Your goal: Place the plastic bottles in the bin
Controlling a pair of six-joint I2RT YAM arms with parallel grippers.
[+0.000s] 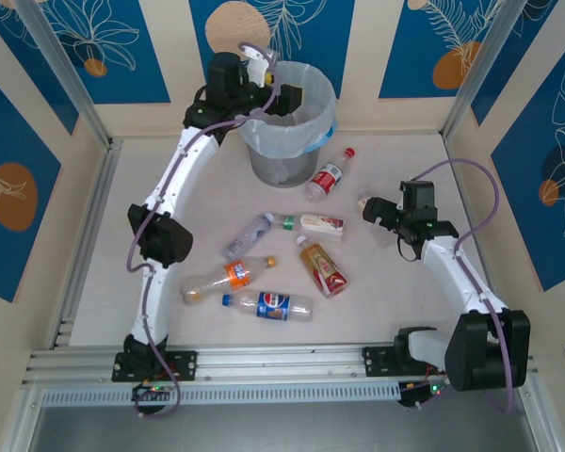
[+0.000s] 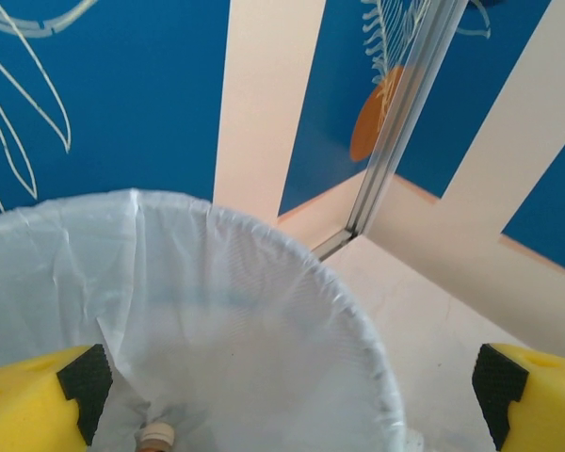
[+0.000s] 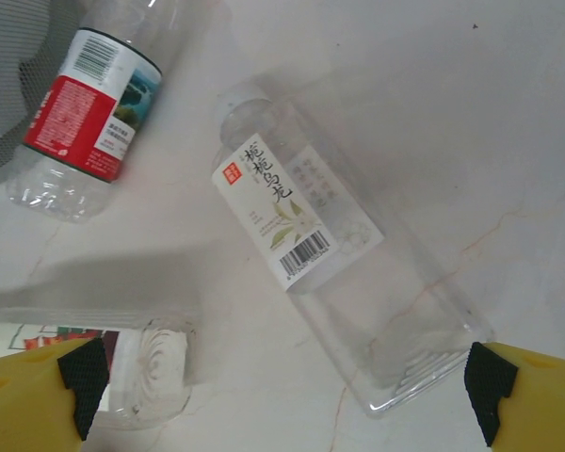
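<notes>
The bin (image 1: 281, 168) stands at the back of the table (image 1: 377, 294), with a white bag (image 2: 245, 330) inside it. The left gripper (image 1: 268, 80) hangs over the left side of the bin's top. Its yellow fingers (image 2: 24, 405) are spread wide apart and hold nothing. Deep down in the bag a small tan cap (image 2: 157, 436) peeks out.

The red-label bottle (image 1: 328, 177) lies just beside the bin, on its right. The right gripper (image 1: 379, 215) is farther to the right of the bin and a bit nearer to the arms. Its fingers (image 3: 537, 400) are spread wide too, above the white-label bottle (image 3: 330, 254), which is clear and lies flat on the table. I cannot tell if they touch it.

More bottles lie in front of the bin: the green-cap bottle (image 1: 257, 229), the white and red bottle (image 1: 320, 224) and the brown-label bottle (image 1: 326, 270). Farthest from the bin, the orange-label bottle (image 1: 221, 278) and the blue-label bottle (image 1: 275, 306) lie close together.
</notes>
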